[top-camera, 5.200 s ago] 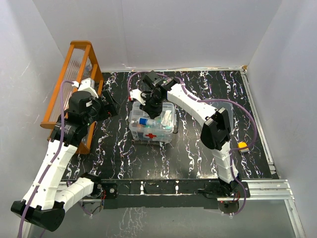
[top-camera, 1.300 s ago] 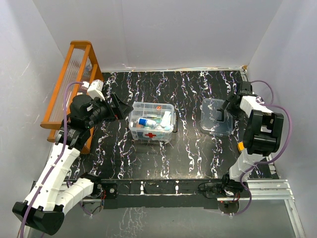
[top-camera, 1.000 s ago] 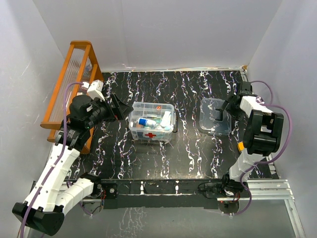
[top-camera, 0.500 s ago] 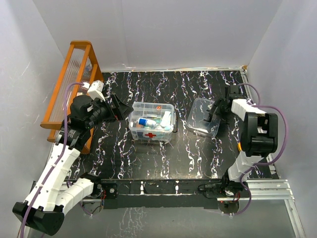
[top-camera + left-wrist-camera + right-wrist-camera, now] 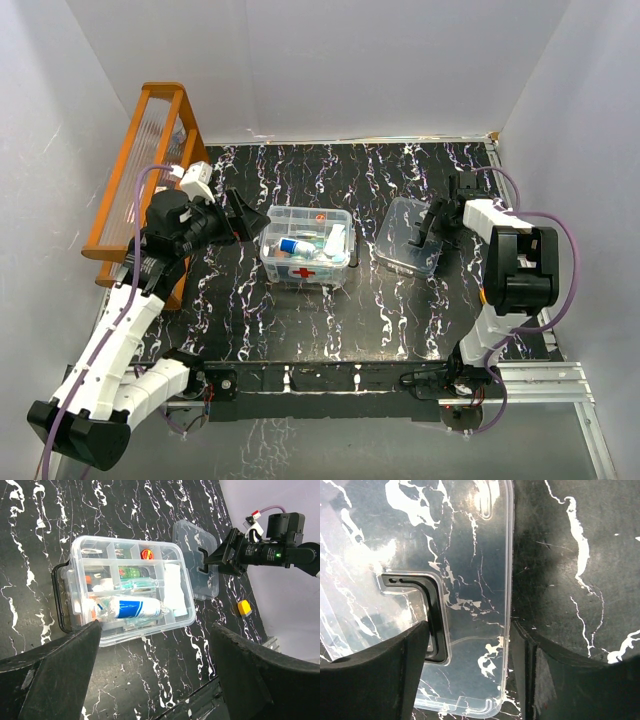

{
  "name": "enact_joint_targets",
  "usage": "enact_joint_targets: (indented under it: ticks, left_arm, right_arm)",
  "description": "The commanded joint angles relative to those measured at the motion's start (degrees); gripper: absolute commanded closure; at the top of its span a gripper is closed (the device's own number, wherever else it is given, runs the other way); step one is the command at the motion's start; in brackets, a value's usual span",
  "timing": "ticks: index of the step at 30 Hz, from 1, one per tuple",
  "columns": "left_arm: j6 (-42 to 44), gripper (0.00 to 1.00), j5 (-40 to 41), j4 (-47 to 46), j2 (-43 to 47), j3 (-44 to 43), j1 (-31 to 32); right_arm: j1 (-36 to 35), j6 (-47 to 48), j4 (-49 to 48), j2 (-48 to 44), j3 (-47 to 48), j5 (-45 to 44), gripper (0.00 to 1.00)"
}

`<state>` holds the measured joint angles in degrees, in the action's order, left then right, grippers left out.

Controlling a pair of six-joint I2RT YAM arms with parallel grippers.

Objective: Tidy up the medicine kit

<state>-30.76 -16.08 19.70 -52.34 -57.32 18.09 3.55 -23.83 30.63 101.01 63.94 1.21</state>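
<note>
The medicine kit's clear box [image 5: 306, 247] with a red cross [image 5: 304, 273] stands uncovered mid-table, and its divided tray [image 5: 130, 587] holds a blue-and-white tube and small items. Its clear lid [image 5: 400, 240] lies tilted to the right of the box. My right gripper [image 5: 430, 225] is closing on the lid [image 5: 470, 545]. One finger sits at the dark handle [image 5: 432, 610] and the other against the lid's outer edge. My left gripper [image 5: 240, 215] hangs open above the box's left side [image 5: 155, 630], holding nothing.
An orange slatted rack [image 5: 150, 170] leans along the left wall beside my left arm. A small yellow block [image 5: 489, 293] lies near the right arm's base. White walls close in the black marbled table [image 5: 330, 320].
My right gripper has slid the lid leftward towards the box, turning it slightly, and its jaws have narrowed a little. The left arm has barely moved.
</note>
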Motion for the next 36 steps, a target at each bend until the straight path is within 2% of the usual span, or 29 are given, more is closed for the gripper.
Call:
enact_joint_targets:
  ticks: [1, 5, 8, 20, 26, 30, 36]
  left_arm:
    - [0.6, 0.11, 0.0, -0.3, -0.1, -0.1, 0.0]
    - [0.8, 0.11, 0.5, 0.9, -0.2, -0.1, 0.0]
    - [0.9, 0.11, 0.6, 1.7, -0.4, 0.1, 0.0]
    - [0.2, 0.11, 3.3, 5.2, -2.9, 0.5, 0.1]
    - [-0.7, 0.10, 4.5, 6.4, -3.5, 0.5, 0.0]
    - [-3.0, 0.10, 6.4, 6.6, -3.8, 1.0, 0.0]
    - [-6.0, 0.10, 5.3, 4.0, -4.7, 1.9, 0.1]
  right_arm:
    - [0.3, 1.5, -0.6, 2.0, 0.1, 3.3, 0.41]
    - [0.3, -0.1, -1.2, 2.3, -0.2, 4.1, 0.50]
    - [0.3, -1.2, -1.6, 0.3, -0.8, 2.7, 0.52]
    - [0.3, -5.6, -6.5, -11.4, -6.3, -0.9, 0.55]
    - [0.3, -6.7, -9.2, -17.8, -9.4, 3.5, 0.54]
    - [0.2, -4.8, -6.1, -22.0, -7.1, 6.0, 0.53]
    - [0.2, -7.4, -1.0, -26.0, -3.2, 7.8, 0.53]
